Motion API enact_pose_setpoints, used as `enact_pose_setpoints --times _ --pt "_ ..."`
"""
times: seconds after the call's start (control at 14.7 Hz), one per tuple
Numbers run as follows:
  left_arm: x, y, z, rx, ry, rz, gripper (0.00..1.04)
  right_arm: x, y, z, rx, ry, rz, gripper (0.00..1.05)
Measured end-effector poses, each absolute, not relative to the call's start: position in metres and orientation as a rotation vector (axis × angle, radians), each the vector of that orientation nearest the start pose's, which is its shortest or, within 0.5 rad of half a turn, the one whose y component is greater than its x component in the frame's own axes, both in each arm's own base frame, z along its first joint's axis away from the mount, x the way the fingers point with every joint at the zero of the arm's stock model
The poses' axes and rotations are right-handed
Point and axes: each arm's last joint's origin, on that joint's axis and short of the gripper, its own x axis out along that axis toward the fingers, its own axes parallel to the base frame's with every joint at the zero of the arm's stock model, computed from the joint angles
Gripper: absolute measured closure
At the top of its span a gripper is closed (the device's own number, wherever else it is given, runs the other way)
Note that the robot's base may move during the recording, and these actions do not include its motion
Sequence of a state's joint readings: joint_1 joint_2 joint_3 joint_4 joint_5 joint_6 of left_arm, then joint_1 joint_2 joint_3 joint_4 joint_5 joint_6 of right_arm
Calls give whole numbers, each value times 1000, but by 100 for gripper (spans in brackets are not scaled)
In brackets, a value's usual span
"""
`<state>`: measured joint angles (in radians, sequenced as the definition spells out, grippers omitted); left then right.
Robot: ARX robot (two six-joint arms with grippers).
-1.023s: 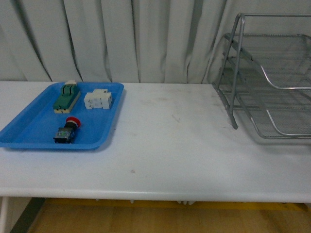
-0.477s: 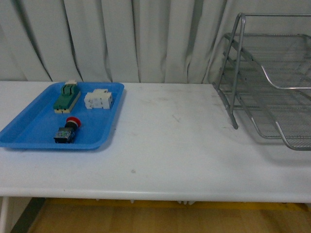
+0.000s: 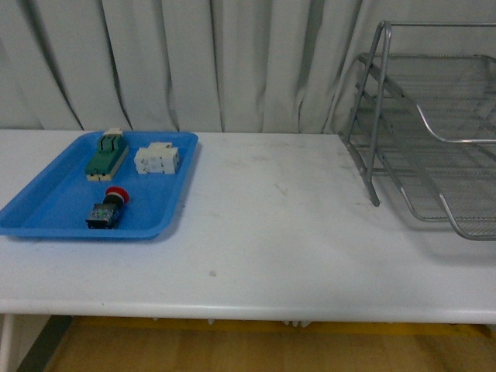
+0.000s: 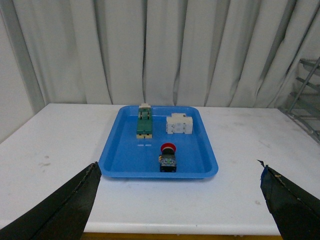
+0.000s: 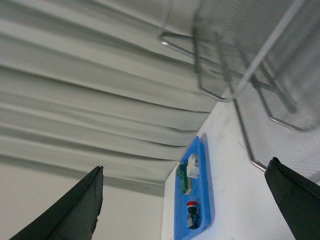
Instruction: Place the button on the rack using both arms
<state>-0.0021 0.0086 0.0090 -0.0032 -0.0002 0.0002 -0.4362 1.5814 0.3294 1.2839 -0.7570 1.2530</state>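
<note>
Button (image 3: 107,209) in blue tray (image 3: 54,203), white table (image 3: 271,240), pale curtains (image 3: 194,62)

Rack (image 5: 261,55) looms close; button (image 5: 192,218) apparently in tray (image 5: 206,190).

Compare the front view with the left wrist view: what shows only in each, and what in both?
Front only: most of the rack, its wire tiers, and the floor below the table. Left wrist only: the left gripper, open. Both: the blue tray holding the button, green switch and white block; the wrist view catches just a sliver of the rack.
</note>
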Motion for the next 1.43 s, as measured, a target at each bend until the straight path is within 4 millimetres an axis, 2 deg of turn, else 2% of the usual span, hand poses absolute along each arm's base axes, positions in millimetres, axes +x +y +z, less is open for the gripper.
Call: enact_pose_setpoints --times 0.2,0.27,0.41,0.48,0.61,0.75,0.82,0.89,0.95,1.09,1.23,1.43 --pt "98 0 166 0 3 -2 7 226 -82 176 1106 106 348 6" --pt "98 0 166 0 3 -2 7 222 -76 192 997 49 392 7" --pt "98 0 166 0 3 -2 7 212 -52 217 755 0 205 23" --pt "98 0 166 0 3 -2 7 198 -40 225 582 -25 142 32" --pt "98 0 166 0 3 -2 7 176 -33 216 255 -45 24 52" --pt "98 0 166 0 3 -2 7 168 -26 192 106 38 -2 72" --pt "98 0 166 0 3 -2 7 161 -21 187 56 36 5 87" --pt "98 0 166 0 3 -2 7 157 -18 191 31 1 6 98" --pt "98 0 166 0 3 -2 7 154 -16 192 17 -13 4 103" --pt "98 0 166 0 3 -2 7 146 -13 184 10 9 0 103" --pt "98 0 166 0 3 -2 7 137 0 178 6 7 14 103" --pt "98 0 166 0 3 -2 7 129 0 175 6 -1 -1 103"
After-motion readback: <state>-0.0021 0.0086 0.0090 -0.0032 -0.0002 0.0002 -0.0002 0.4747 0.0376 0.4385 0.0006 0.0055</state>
